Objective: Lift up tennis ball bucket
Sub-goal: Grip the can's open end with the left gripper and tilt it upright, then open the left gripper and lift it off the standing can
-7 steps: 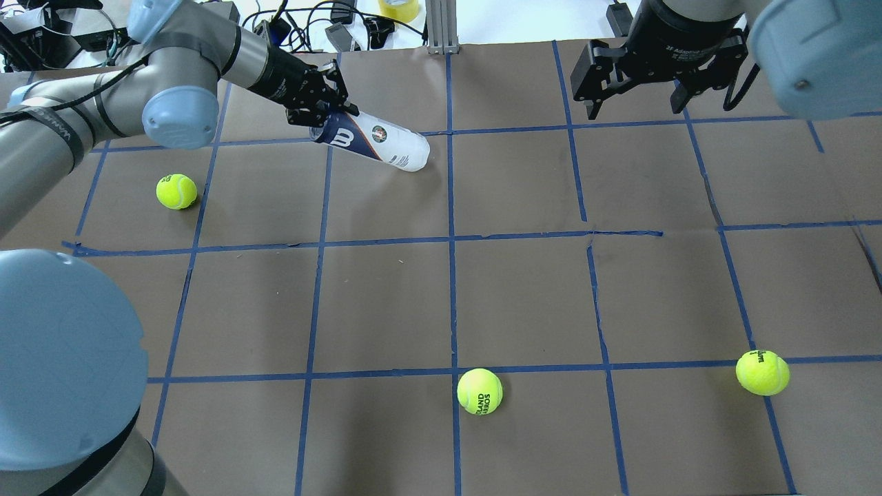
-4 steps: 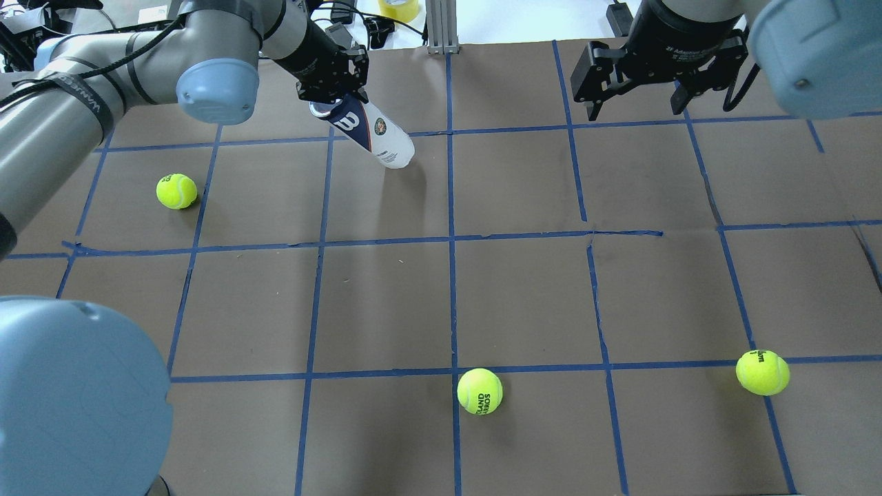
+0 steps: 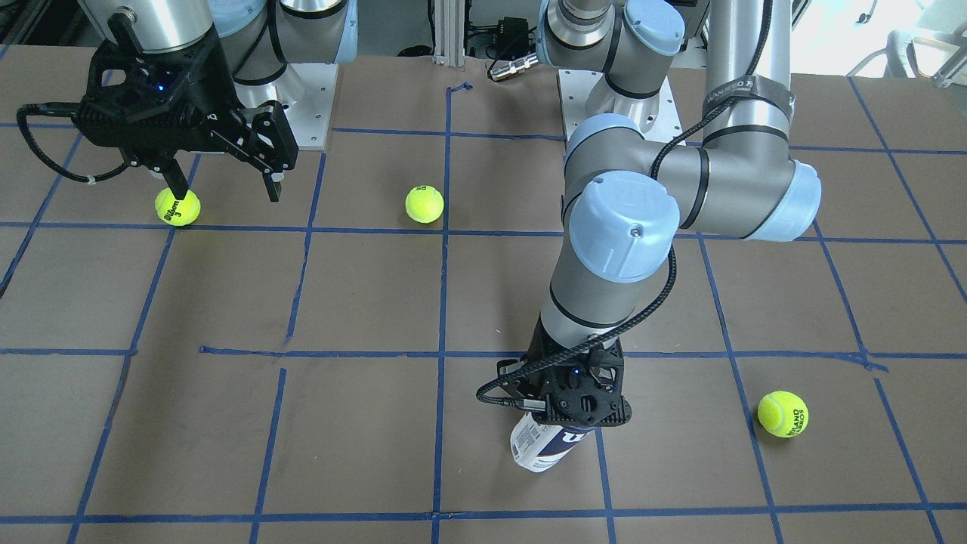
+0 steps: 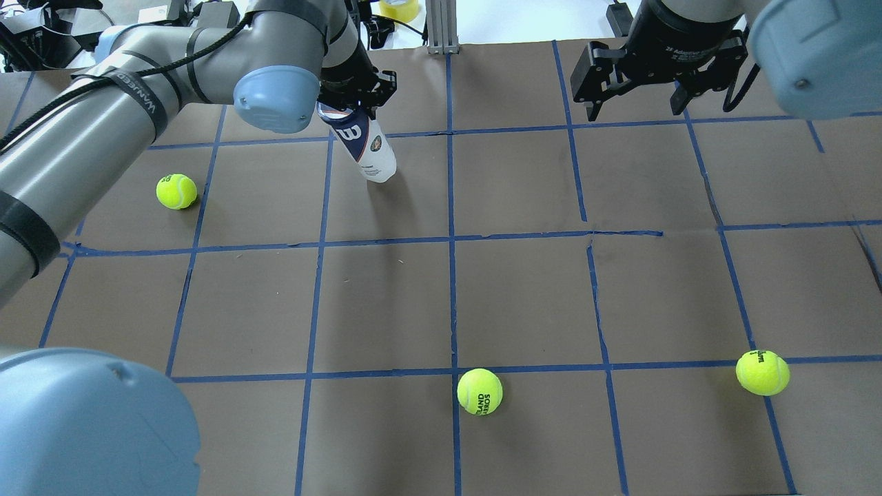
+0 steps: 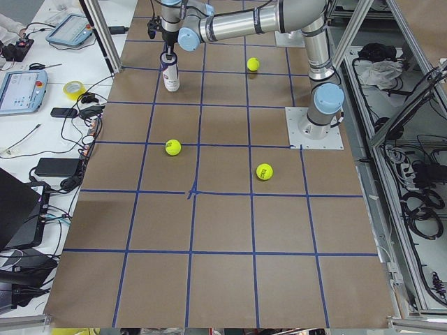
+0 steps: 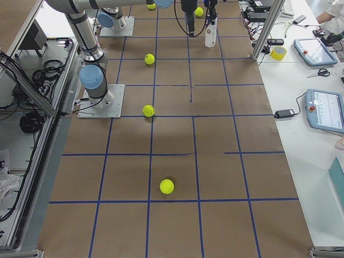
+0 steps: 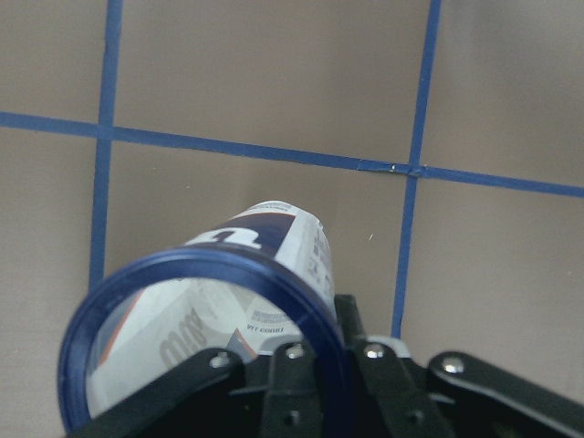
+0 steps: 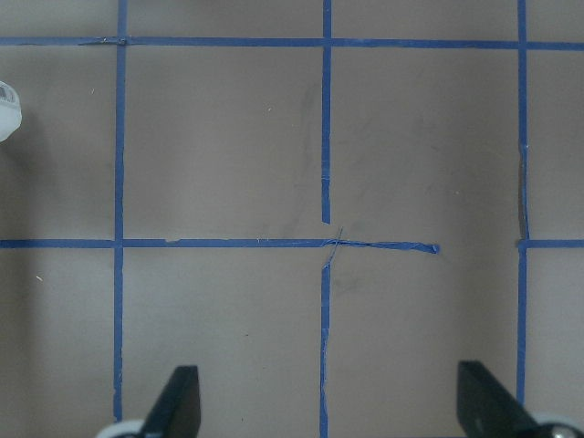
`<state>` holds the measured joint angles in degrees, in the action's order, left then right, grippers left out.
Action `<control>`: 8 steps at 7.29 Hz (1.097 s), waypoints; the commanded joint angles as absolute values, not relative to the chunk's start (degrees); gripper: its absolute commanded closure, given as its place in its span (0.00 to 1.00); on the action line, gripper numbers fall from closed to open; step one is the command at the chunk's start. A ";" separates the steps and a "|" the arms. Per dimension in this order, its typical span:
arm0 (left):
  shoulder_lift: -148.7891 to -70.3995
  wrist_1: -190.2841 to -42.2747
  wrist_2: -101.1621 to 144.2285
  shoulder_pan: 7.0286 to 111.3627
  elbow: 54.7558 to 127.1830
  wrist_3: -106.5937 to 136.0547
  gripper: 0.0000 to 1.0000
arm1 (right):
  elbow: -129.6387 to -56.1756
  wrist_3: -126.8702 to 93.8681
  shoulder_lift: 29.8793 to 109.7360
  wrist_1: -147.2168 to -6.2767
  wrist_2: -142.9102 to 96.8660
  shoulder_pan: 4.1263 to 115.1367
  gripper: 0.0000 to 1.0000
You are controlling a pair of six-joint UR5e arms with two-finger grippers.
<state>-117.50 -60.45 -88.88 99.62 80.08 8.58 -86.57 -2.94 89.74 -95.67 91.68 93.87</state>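
The tennis ball bucket [image 4: 366,150] is a slim tube with a white and navy label and a navy rim. It stands steeply tilted, almost upright, at the far left-centre of the table. My left gripper [image 4: 350,108] is shut on its navy top end. It also shows in the front view [image 3: 541,446] under the left gripper [image 3: 578,408], and in the left wrist view [image 7: 274,265]. Its white bottom end is at or just above the table; I cannot tell which. My right gripper [image 4: 660,96] is open and empty, above the far right of the table.
Five loose tennis balls lie on the brown, blue-taped table [image 4: 524,296]: one at the left [image 4: 176,191], one at near left, one at near centre [image 4: 479,391], one at near right [image 4: 762,372], one further right. A metal post [image 4: 441,27] and cables stand beyond the far edge.
My left arm has swung the bucket from lying at a low slant to nearly upright, and its white end has moved left. The right arm has not moved.
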 commanded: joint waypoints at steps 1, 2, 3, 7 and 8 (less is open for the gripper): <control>-117.95 -61.69 -90.18 100.99 80.07 7.21 1.00 | -86.57 -2.99 89.74 -95.63 91.67 93.87 0.00; -118.12 -62.92 -89.74 101.07 80.07 7.29 1.00 | -86.57 -2.99 89.74 -95.63 91.67 93.87 0.00; -117.60 -64.93 -89.74 101.07 79.98 7.29 0.43 | -86.57 -2.99 89.74 -95.54 91.67 93.87 0.00; -113.75 -70.12 -89.74 101.60 79.72 7.82 0.00 | -86.66 -3.16 89.74 -95.54 91.67 93.87 0.00; -111.64 -75.10 -89.91 101.60 77.54 8.00 0.00 | -86.57 -3.16 89.74 -95.54 91.67 93.87 0.00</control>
<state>-114.13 -70.39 -89.75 101.54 79.30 7.79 -86.61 -3.13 89.74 -95.54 91.67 93.87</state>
